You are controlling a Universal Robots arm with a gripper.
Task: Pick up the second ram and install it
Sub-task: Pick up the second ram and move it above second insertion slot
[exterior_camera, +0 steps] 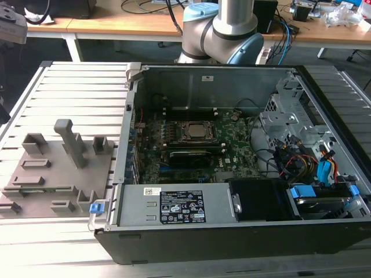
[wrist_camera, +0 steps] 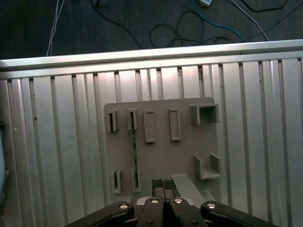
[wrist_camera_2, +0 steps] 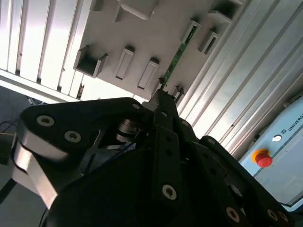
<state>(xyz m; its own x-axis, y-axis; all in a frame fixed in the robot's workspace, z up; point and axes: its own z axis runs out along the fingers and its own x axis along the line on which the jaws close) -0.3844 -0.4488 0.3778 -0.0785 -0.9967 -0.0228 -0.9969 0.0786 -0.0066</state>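
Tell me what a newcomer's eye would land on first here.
The open computer case fills the exterior view's right, its motherboard bare, with the robot arm's base behind it. On the exterior view's left lies a grey slotted fixture; in the first wrist view the second ram stands on edge in one of its slots, with the shut gripper hanging over the fixture.

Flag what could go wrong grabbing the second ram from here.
1. The second ram stands thin edge up in the gray fixture. The gripper sits shut and off to one side of it, so descending now would likely hit the fixture.
2. Raised slot blocks close beside it could snag a finger.
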